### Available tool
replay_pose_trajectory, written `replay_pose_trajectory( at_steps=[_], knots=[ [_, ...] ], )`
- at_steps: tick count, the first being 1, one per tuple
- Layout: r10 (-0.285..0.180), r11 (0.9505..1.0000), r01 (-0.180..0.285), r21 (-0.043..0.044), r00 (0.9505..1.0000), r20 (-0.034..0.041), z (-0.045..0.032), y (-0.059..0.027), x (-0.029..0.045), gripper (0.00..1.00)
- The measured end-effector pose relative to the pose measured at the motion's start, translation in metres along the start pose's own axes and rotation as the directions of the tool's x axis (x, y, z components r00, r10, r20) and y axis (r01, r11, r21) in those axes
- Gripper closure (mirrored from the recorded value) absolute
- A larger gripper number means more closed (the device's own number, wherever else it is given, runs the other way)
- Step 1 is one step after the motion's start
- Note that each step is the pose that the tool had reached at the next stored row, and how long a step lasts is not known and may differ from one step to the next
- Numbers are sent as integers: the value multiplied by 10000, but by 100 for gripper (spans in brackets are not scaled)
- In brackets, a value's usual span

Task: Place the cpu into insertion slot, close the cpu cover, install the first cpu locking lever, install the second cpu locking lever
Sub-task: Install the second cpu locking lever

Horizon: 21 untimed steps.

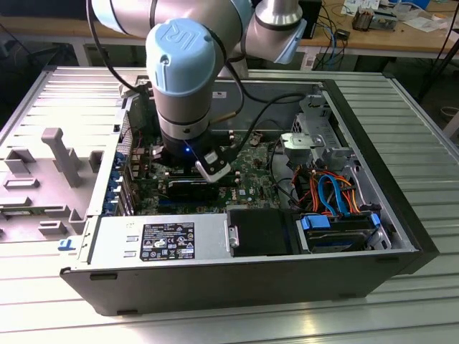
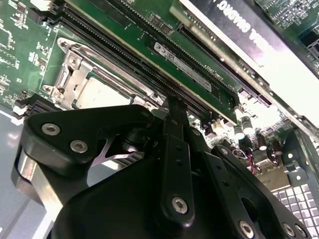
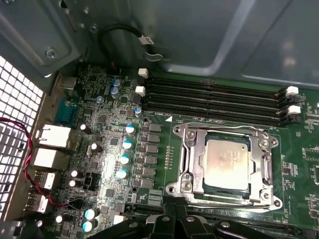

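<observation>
Going by the exterior view's left, a grey plastic fixture [image 1: 61, 154] lay on the ribbed metal desk [image 1: 430, 143], well away from the jaws. Next came the open computer case [image 1: 251, 279], with its silver power supply [image 1: 165, 240] along the near wall, just in front of where the jaws worked. The arm [image 1: 179, 64] reached straight down into the case, its blue-capped wrist hiding most of the jaws, which hung low over the green motherboard [image 1: 247, 183]. Further to the exterior view's right, well clear of the jaws, sat orange and blue cables [image 1: 333, 190] and a drive bay with blue tabs [image 1: 337, 233].

In the first wrist view, a row of silver rear ports [image 3: 50, 137] and a red and black wire [image 3: 27, 169] stood off to one side of the jaws. Small blue-topped capacitors [image 3: 124, 144] came nearer. Just ahead of the jaws was the insertion slot [image 3: 212, 185], and the cpu [image 3: 227, 164] sat flat inside it, silvery top up. The cpu cover [image 3: 187, 164] lay down around the chip, which showed through its window. Beyond it, farther from the jaws, ran the long black memory slots [image 3: 214, 99].

The jaws looked drawn close together, with nothing between them, poised near the edge of the cover. Whether they touched it, I could not tell.
</observation>
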<state>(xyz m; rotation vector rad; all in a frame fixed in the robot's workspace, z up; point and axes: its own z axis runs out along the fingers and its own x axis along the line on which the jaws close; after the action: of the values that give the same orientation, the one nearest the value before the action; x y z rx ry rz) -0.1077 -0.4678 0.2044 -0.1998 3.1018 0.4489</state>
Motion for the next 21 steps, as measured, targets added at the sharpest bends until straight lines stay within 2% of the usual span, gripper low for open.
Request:
replay_pose_trajectory(
  at_steps=[9, 21],
  knots=[
    [3, 10000, -3, -5, 10000, 0, 64, 11, -1, 89],
    [1, 10000, -1, 1, 10000, -3, 111, 29, -3, 89]
  ],
)
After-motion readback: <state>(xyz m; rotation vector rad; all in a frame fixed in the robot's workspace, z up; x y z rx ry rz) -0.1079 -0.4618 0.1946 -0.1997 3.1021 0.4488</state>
